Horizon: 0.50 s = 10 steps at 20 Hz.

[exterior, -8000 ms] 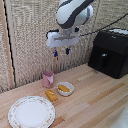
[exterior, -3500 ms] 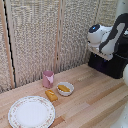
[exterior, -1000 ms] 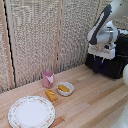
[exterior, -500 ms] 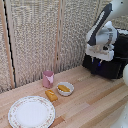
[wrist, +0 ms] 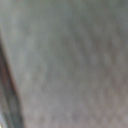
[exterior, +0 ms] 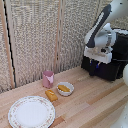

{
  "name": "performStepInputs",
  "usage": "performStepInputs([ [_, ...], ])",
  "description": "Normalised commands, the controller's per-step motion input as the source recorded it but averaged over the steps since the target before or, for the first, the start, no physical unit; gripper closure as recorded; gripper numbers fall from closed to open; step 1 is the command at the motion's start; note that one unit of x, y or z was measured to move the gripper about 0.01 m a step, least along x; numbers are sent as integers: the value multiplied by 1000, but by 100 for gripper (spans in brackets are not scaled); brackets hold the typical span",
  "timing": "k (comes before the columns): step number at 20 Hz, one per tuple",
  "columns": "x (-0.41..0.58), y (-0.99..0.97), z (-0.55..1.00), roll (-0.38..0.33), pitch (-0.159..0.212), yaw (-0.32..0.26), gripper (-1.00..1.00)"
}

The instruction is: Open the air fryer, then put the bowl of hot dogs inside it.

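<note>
One white Franka arm (exterior: 102, 27) reaches down from the top of the exterior view's right side, and its gripper (exterior: 96, 67) is closed on the handle of the black air fryer (exterior: 111, 61), which sits on the wooden table (exterior: 95, 102) at that same right edge, backed by a pale woven screen (exterior: 45, 35). The flat white end piece covers much of the appliance's front, but the fingers are closed on the handle; the wrist view gives only a blurred grey surface, very close to the lens. Well apart from the air fryer, toward the exterior view's left, a large flat plate with a floral rim (exterior: 31, 111) lies near the table's front edge. Behind it stands a pink cup (exterior: 48, 79), upright. Just beside the cup sits the small white bowl (exterior: 64, 89), holding one yellow-orange hot dog (exterior: 63, 88). A second hot dog piece (exterior: 51, 95) lies on the bare wood between bowl and plate — outside the bowl, close to its rim.
</note>
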Motion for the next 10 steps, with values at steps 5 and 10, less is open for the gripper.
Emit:
performStepInputs([
  [5, 111, 806, -38, -28, -10, -150, 100],
  [10, 194, 748, 0, -19, -4, -142, 100],
])
